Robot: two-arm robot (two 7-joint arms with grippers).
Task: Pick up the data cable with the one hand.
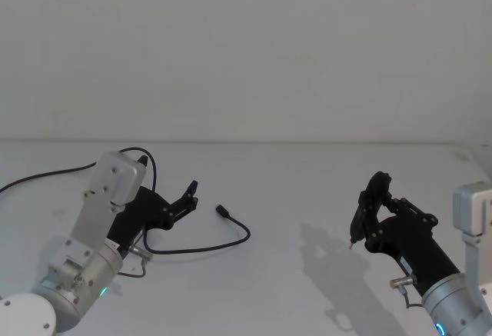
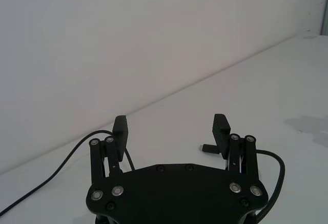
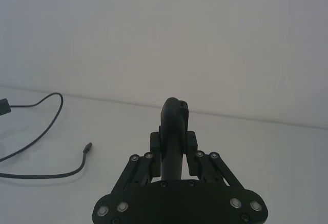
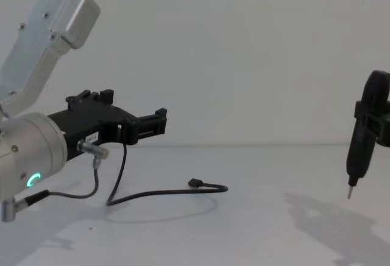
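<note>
Splayed left tool (image 2: 170, 123), seemingly over cable (image 4: 210, 185)

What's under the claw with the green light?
The thin black data cable curves on the white table below the black angular left gripper, which covers part of it.

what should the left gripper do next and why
Probably lower the left gripper and ease it forward: its fingers are open and it hangs above the table, while the cable lies flat below, just ahead. The right gripper, off to the side, holds a tool.
</note>
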